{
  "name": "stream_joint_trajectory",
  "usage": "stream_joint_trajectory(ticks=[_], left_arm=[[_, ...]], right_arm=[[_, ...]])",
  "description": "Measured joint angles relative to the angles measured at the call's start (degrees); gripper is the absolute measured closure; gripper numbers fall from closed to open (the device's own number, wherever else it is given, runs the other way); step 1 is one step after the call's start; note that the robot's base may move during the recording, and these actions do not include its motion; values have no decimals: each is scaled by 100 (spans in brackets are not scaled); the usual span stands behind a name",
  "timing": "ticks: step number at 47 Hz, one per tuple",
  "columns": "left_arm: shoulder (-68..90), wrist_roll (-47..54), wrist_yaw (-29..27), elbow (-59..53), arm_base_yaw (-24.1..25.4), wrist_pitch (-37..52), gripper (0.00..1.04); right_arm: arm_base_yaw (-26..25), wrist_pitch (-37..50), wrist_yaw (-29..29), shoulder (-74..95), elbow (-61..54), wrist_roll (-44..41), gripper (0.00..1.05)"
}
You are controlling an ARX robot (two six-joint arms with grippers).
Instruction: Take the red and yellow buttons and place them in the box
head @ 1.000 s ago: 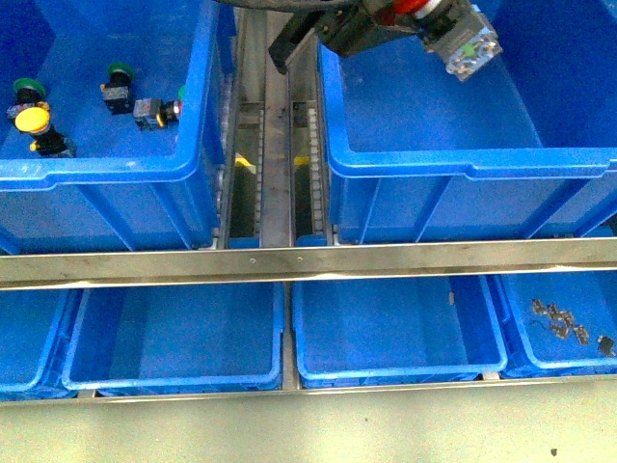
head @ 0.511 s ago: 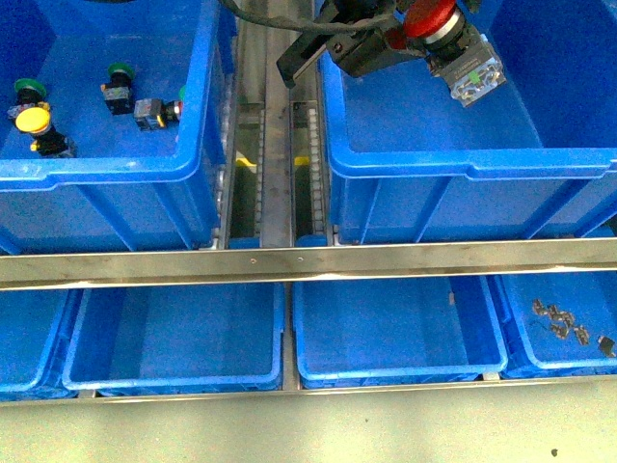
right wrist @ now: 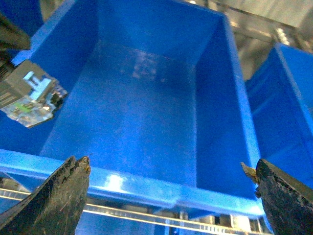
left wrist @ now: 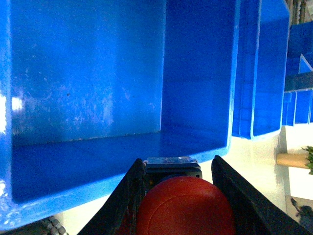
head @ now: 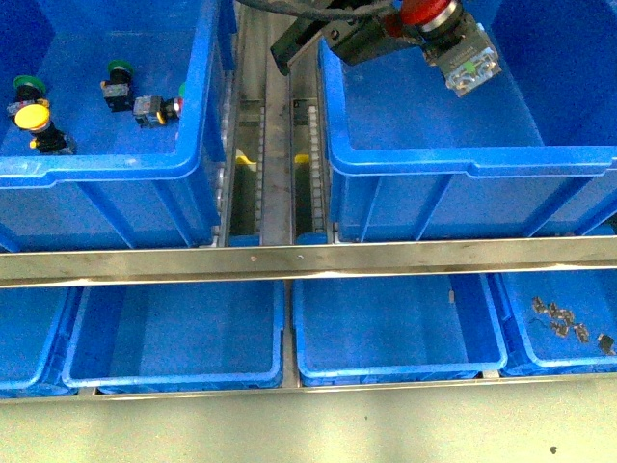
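My left gripper (head: 410, 24) is shut on the red button (head: 431, 12), whose grey body (head: 465, 63) hangs over the large deep blue box (head: 463, 164) at the upper right. In the left wrist view the red cap (left wrist: 186, 208) sits between the dark fingers (left wrist: 124, 198) above the box (left wrist: 88, 88). The yellow button (head: 32, 118) lies in the left blue crate (head: 116, 169). My right gripper (right wrist: 171, 196) is open and empty, near the box's front rim (right wrist: 146, 188); the held button's grey body (right wrist: 32, 98) shows there.
Green-capped switches (head: 118, 72) and another small switch (head: 149, 111) lie in the left crate. A roller track (head: 275, 145) runs between the crates. A metal rail (head: 308, 260) crosses in front; shallower blue trays (head: 395, 333) sit below, one holding small metal parts (head: 564, 323).
My left gripper with the red button dipped slightly and then rose again over the box, staying near its far left part. The other buttons have not moved.
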Motion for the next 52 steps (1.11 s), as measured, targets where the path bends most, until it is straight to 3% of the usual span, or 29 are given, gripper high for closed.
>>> stream_joint_trajectory(ticks=[16,32,52], left_arm=[[-39,7,-44,166,20,-122,71],[-39,24,-59,293,15,-164,71],[-39,24,-76,293,0,-186,71]], right_arm=[[560,715,-518,1572,935,-562,6],[1091,1062,-535,2013,1189,-813,6],[1145,1569,-372,2597,1563,-1464,9]])
